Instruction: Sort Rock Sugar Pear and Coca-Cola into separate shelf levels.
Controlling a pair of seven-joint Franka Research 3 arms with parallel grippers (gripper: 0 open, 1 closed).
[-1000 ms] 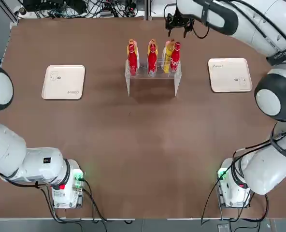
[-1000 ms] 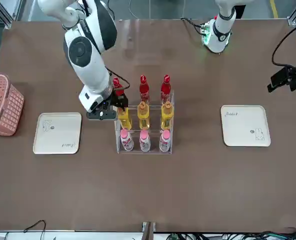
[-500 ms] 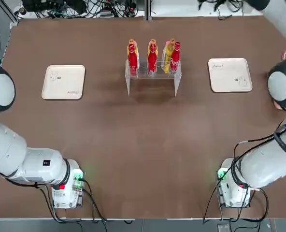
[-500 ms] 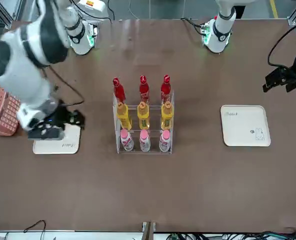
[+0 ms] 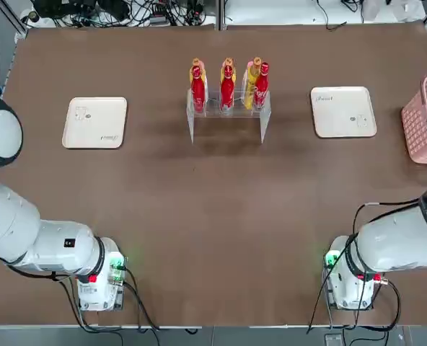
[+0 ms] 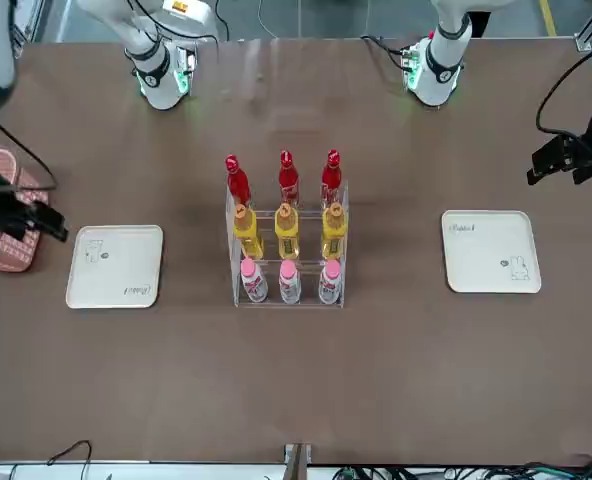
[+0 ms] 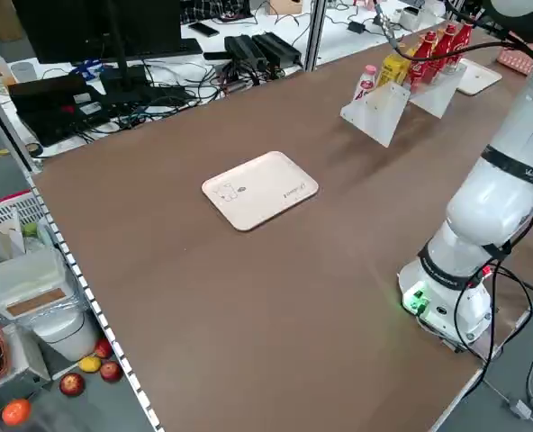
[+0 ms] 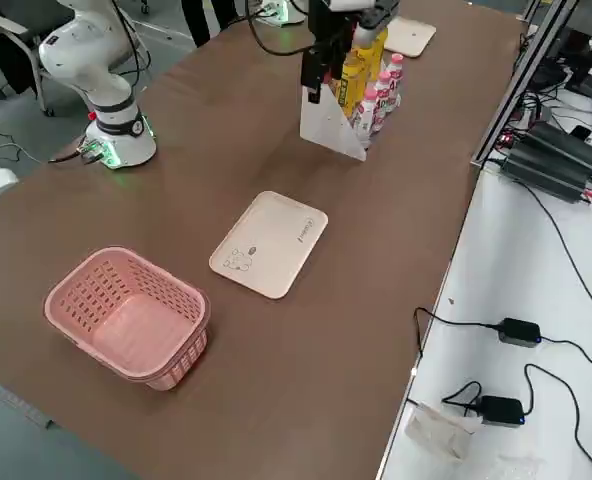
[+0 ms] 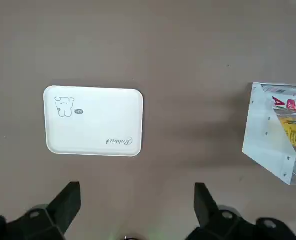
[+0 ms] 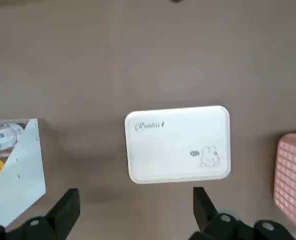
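"Where are the bottles?"

"Three Coca-Cola bottles (image 6: 289,185) make the row nearest the robot; three Rock Sugar Pear bottles (image 6: 287,237) stand next, between them and the pink-capped bottles (image 6: 290,286). All are in the clear stand (image 7: 374,115), near the table's far edge, about midway between its sides."

"Anything in the grippers?"

"No. The right gripper (image 10: 137,192), toward the table's right edge near the pink basket (image 8: 131,315), is spread and empty. So is the left gripper (image 9: 137,185), parked toward the left edge."

"So what now?"

"Sorting looks finished to me. I'd bring the right arm home wide of the stand, watching that its loose cable doesn't snag the basket's rim."
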